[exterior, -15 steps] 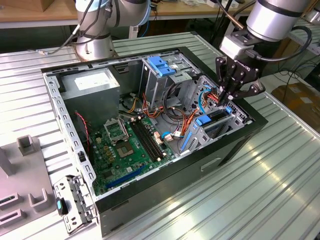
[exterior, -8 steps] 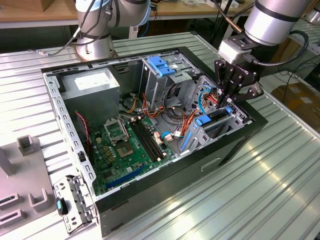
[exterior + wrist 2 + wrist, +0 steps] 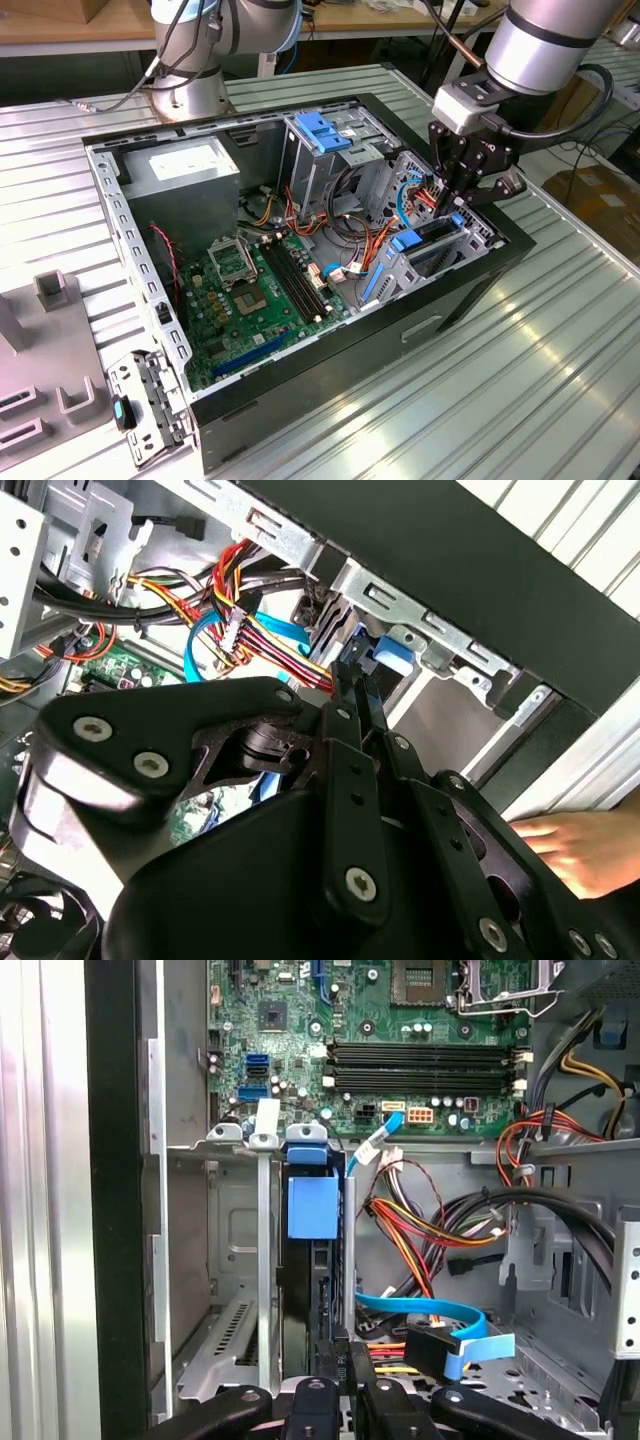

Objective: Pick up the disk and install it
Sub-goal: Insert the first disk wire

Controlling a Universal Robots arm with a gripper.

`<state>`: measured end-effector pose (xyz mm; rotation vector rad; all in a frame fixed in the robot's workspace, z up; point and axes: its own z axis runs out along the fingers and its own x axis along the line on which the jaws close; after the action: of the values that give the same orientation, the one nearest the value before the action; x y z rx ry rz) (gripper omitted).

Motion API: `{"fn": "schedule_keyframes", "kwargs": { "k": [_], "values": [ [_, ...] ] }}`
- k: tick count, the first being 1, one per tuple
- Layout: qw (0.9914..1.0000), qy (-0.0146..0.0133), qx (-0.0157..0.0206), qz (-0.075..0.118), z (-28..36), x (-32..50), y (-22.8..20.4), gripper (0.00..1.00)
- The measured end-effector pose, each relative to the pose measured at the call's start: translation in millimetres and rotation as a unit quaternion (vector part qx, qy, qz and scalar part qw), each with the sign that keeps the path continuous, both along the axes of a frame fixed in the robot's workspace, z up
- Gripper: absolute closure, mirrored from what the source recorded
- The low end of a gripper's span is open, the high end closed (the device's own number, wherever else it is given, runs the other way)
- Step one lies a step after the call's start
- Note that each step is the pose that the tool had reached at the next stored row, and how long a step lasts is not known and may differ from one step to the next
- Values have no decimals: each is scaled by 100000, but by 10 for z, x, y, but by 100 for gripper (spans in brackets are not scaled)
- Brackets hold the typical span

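Ribbed aluminium worktable (image 3: 520, 380) carries an open black steel tower case (image 3: 330, 410) lying on its side, set roughly at the table's middle.

Inside the case:
- a green motherboard (image 3: 250, 300) lies flat on the case floor
- a grey boxy power supply (image 3: 185, 165) sits in the far corner
- a tall bare-metal drive cage with a blue plastic handle (image 3: 320, 130) stands along the far wall

The disk (image 3: 425, 240) is a flat rectangular drive in a bright blue plastic carrier. It stands on edge in the sheet-metal bay at the case corner nearest the exterior view's right. In the first wrist view its blue tab (image 3: 312, 1205) sits between the bay's rails, so it looks well down in the slot.

The black linkage gripper (image 3: 457, 205) is at the disk's upper end. In the second wrist view its fingers (image 3: 348, 715) are drawn close together. I can't tell whether they pinch the carrier or only press on it.

Handling, my read:
- The disk is dense for its size and rigid, with smooth metal faces likely to slip.
- It is shock-sensitive, so no dropping or forcing.
- Hold it by the carrier's end or the long edges.
- The plastic tabs flex, so don't lever on them.

Loose red, yellow and black wire bundles (image 3: 420, 1230) and a flat blue ribbon cable (image 3: 430, 1310) lie just beside the bay and could snag.

A person's hand (image 3: 590, 850) rests outside the case wall.
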<state>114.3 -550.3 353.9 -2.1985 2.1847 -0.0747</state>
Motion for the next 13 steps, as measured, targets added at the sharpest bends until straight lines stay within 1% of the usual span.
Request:
{"fn": "schedule_keyframes", "kwargs": {
  "k": [2,3,5,8,9,13],
  "values": [
    [99999,50,9,-377,-2,-3,-11,84],
    [99994,152,8,-1061,-2,-4,-12,84],
    [99985,263,13,-1706,-2,-3,-17,84],
    [99985,270,14,-1739,-10,-4,-55,84],
    [99985,270,23,-1737,-15,-3,-62,84],
    [99984,270,21,-1747,-33,-3,-62,84]
  ]
}}
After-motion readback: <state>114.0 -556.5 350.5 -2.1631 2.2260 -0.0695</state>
